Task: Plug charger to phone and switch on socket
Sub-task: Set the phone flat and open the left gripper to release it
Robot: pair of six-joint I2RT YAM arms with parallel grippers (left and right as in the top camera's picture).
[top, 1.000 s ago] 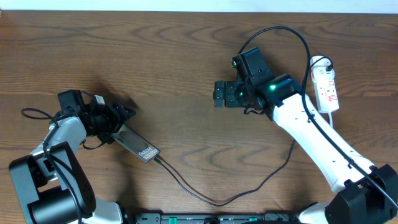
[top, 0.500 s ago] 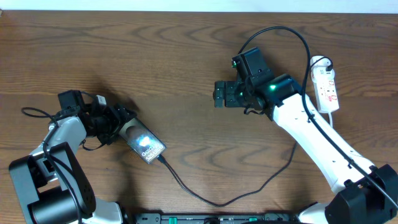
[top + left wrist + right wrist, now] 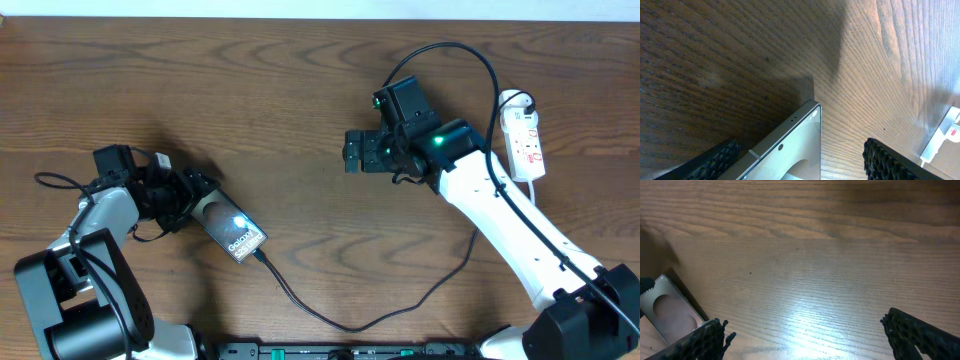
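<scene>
The phone (image 3: 232, 232) lies slantwise at the lower left, its glossy face catching glare. My left gripper (image 3: 199, 203) is open around its upper end. In the left wrist view the phone (image 3: 795, 150) sits between the fingers (image 3: 720, 161), its corner raised above the wood. The charger (image 3: 340, 322), a thin black cable, is plugged into the phone's lower end (image 3: 257, 256) and curves right along the table's front. The white socket (image 3: 525, 140) lies at the far right, also seen as the socket (image 3: 942, 142). My right gripper (image 3: 350, 152) hangs open mid-table with nothing in it, over bare wood (image 3: 805, 335).
The black cable runs on behind the right arm and loops high (image 3: 450, 48) toward the socket's end (image 3: 512, 100). The left arm's own wiring trails at the left (image 3: 50, 182). The arm bases stand at both front corners.
The phone has tipped and slid slightly right in my left gripper, its face going from dark to glaring. The plug and the nearby cable shifted with it. The right arm has not moved.
</scene>
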